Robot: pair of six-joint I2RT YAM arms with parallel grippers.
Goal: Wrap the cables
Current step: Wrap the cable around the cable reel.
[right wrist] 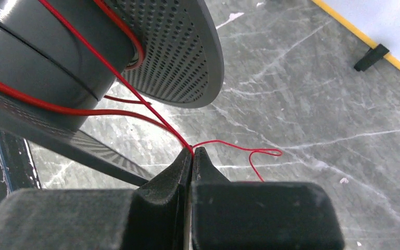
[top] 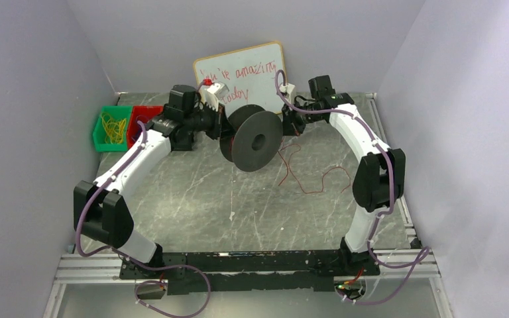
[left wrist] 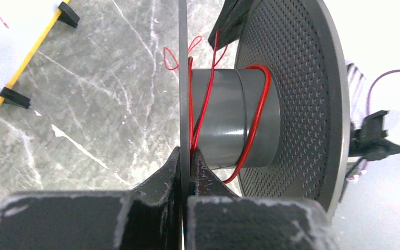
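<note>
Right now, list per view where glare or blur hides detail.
Top view: even, soft light, no glare; the wire shows thin but clear. Left wrist: background beyond the spool blown out white, left claw blurred close up. Right wrist: right claw soft, wire sharp.

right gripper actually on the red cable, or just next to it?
Touching. Right wrist view: the right gripper is shut on the red cable, pinched at the fingertips, with wire leaving on both sides.
</note>
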